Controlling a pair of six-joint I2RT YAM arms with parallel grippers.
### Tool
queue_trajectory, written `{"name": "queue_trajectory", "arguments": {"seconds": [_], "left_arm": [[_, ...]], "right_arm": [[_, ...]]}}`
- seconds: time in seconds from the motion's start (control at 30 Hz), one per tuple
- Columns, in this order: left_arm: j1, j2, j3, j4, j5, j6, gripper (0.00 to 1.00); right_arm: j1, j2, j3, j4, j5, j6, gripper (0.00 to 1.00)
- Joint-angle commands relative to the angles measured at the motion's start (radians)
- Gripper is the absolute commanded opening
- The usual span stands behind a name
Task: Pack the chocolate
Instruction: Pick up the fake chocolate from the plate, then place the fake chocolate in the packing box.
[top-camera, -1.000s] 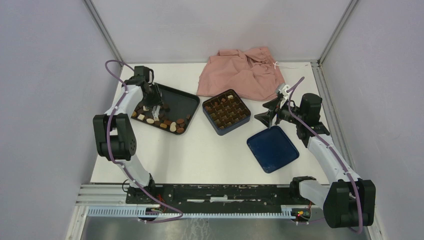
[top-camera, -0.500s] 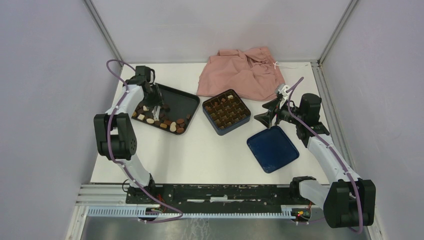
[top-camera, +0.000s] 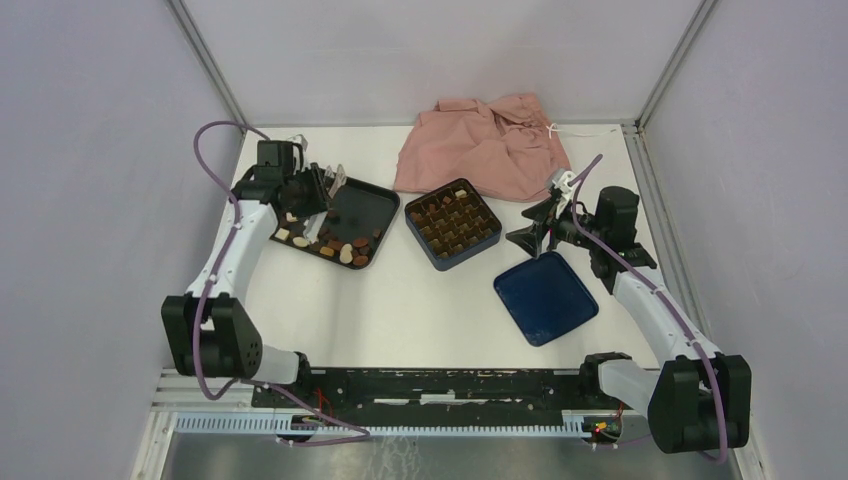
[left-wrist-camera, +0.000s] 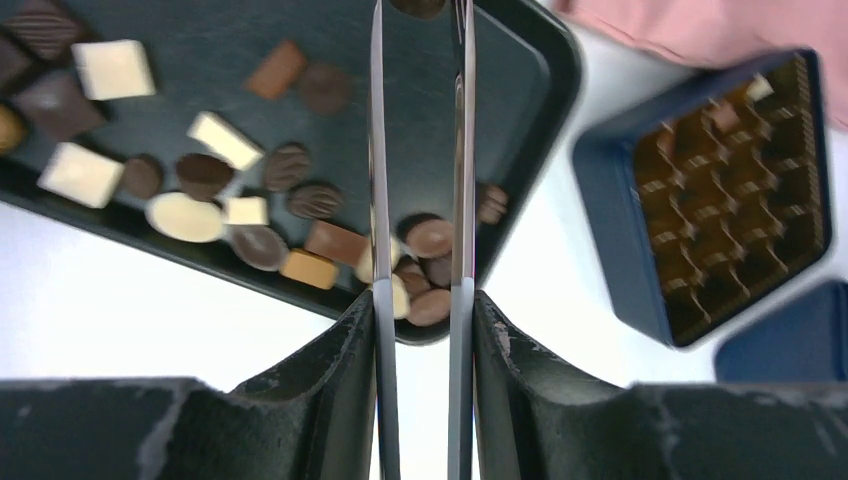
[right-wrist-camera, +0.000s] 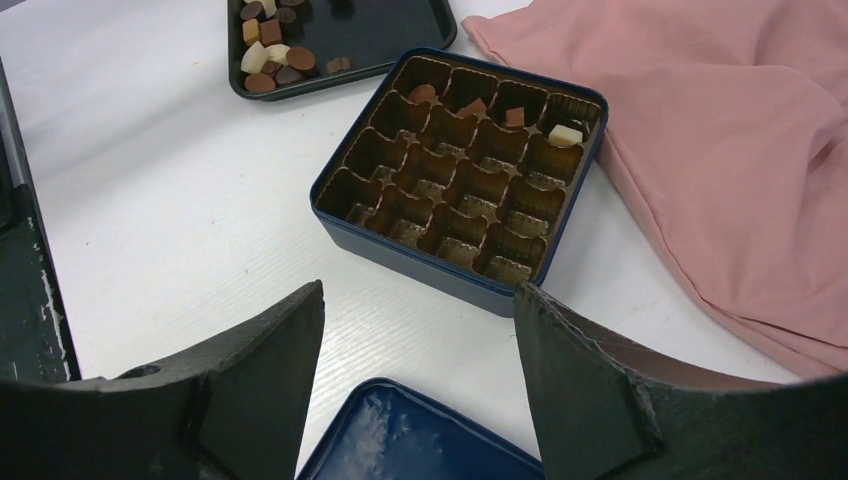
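Note:
Small chocolate pieces (top-camera: 325, 243), dark, tan and cream, lie in the black tray (top-camera: 372, 203); the left wrist view shows them too (left-wrist-camera: 310, 200). My left gripper (top-camera: 318, 190) is shut on thin metal tongs (left-wrist-camera: 462, 150) and is raised over the tray. A brown piece (left-wrist-camera: 418, 6) shows between the tong tips. The dark blue box (top-camera: 453, 223) with its gridded insert holds a few pieces (right-wrist-camera: 565, 133) in its far row. My right gripper (top-camera: 530, 228) is open and empty, raised between the box and the lid.
The blue lid (top-camera: 545, 297) lies on the table right of the box, just under my right gripper. A crumpled pink cloth (top-camera: 485, 145) lies behind the box at the back. The tray's far right part (left-wrist-camera: 520, 60) is bare.
My left arm has lifted the gripper and tongs off the tray's chocolates and turned them toward the right. The right arm has barely moved.

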Motion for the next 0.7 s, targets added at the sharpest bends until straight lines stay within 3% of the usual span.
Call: {"name": "queue_trajectory", "arguments": {"seconds": [0.0,0.27,0.67], "left_arm": [[-0.047,-0.113,-0.085,0.105,0.187,-0.056,0.13],[-0.258,-0.277,-0.235,0.22,0.227,-0.183,0.13],[-0.48,-0.272,-0.262,0.245,0.064,-0.25,0.14]], "right_arm": [[0.011,0.005,0.052,0.0,0.007,-0.028,0.75],[0.01,0.003,0.058,-0.016,0.019,-0.048,0.75],[0.01,0.0,0.055,-0.012,0.013,-0.044,0.75]]}}
